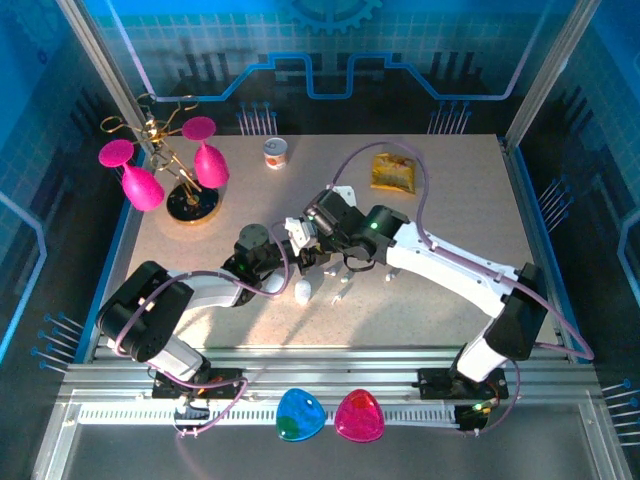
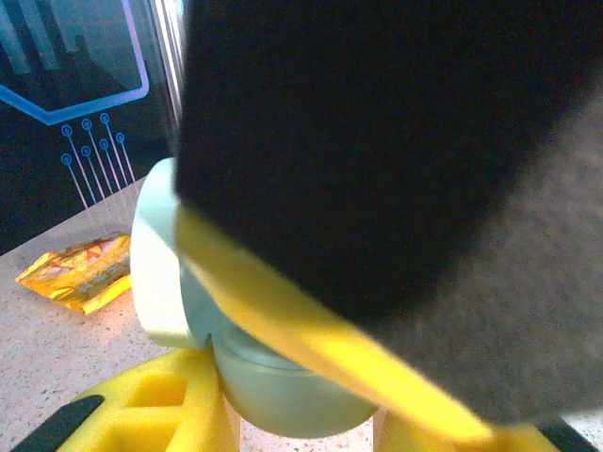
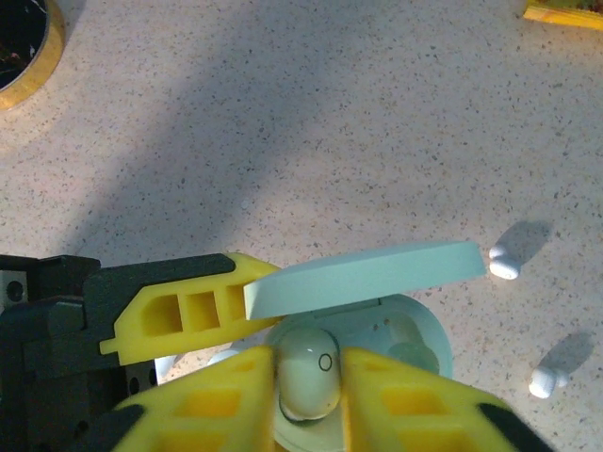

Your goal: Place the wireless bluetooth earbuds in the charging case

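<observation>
A pale-green charging case [image 3: 419, 330] stands open with its lid [image 3: 367, 273] tilted up. My left gripper [image 2: 297, 414] is shut on its base [image 2: 283, 377]; one of its yellow fingers [image 3: 179, 306] shows beside the lid. A white earbud [image 3: 306, 372] sits in the case's left slot. My right gripper [image 3: 306, 395] is directly over it, with a finger close against each side. Whether they press it I cannot tell. Two more earbuds [image 3: 504, 264] [image 3: 546, 381] lie loose on the table to the right. In the top view both grippers [image 1: 272, 277] [image 1: 305, 240] meet mid-table.
A white case [image 1: 302, 292] lies just in front of the grippers. A stand with pink glasses [image 1: 165, 170] is at the back left, a small cup [image 1: 276, 153] and a yellow packet [image 1: 393, 172] at the back. Blue [image 1: 300, 415] and pink [image 1: 359, 416] cases rest on the front rail.
</observation>
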